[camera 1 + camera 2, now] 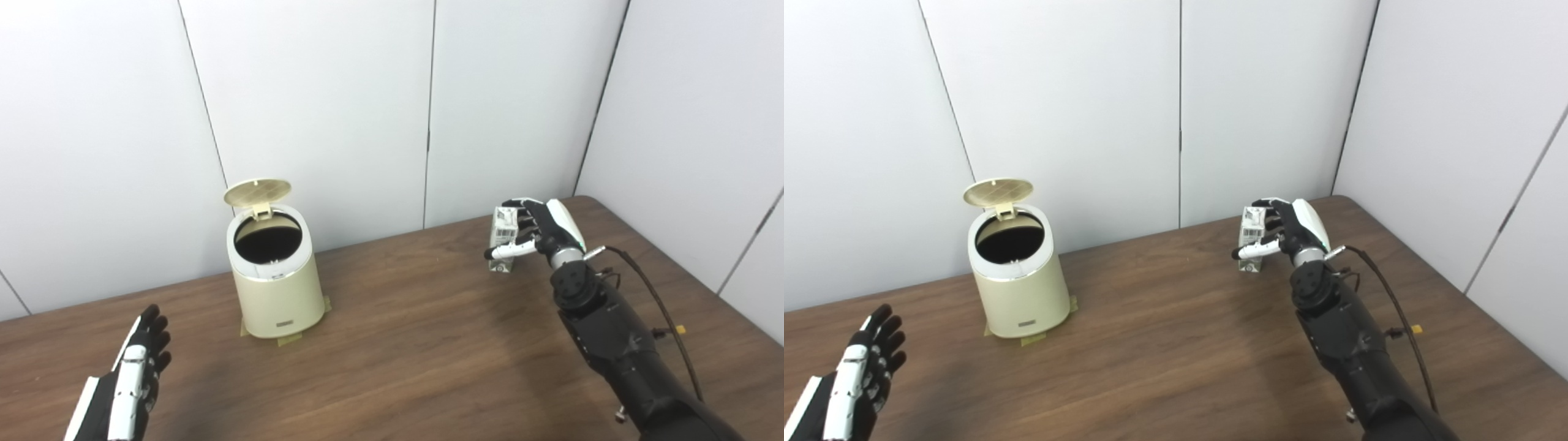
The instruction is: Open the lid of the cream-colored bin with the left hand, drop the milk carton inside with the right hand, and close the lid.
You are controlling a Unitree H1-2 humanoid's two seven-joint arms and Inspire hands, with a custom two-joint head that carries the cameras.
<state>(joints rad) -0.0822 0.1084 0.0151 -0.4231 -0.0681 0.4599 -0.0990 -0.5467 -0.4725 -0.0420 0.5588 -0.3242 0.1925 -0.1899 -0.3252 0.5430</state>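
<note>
The cream-colored bin [278, 285] stands on the wooden table [416, 343] at the left of centre. Its round lid [257, 192] is tipped up at the back, and the dark inside shows. A small milk carton [503, 239] stands upright at the right back of the table. My right hand [539, 229] is wrapped around the carton from its right side, thumb across the front; the carton's base looks to be on the table. My left hand [138, 373] is open and empty, low at the front left, well apart from the bin.
White wall panels close off the back and right side. Tape patches [288, 339] sit under the bin's base. A black cable [655, 300] runs along my right forearm. The table's right edge runs diagonally past my right arm.
</note>
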